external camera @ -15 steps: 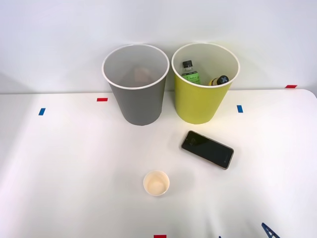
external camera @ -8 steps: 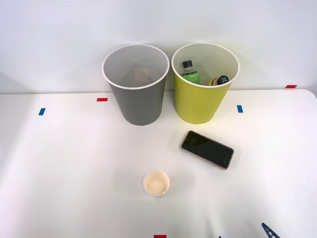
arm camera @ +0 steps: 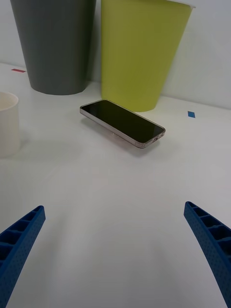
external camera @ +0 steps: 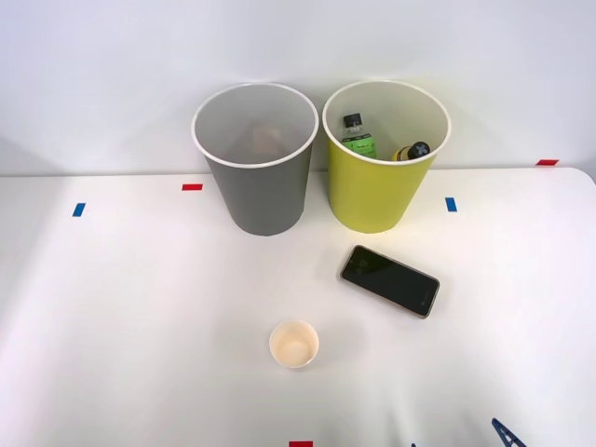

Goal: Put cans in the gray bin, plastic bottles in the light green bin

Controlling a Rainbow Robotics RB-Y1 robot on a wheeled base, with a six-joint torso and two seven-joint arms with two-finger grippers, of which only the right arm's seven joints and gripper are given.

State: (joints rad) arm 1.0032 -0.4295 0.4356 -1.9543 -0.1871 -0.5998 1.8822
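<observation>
Nothing moved since earlier frame; claw [arm camera: 115, 250] spread wide, empty, low over table [arm camera: 115, 192] near phone [arm camera: 122, 122].

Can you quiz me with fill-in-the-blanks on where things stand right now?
1. Both plastic bottles sit inside the ____ bin.
2. The phone lies flat on the table in front of the ____ bin.
3. The right gripper has its fingers ____.

Missing words: light green; light green; open

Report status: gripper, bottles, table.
Right gripper open, empty, low over table. Both plastic bottles in light green bin. Phone and paper cup left on table.
</observation>
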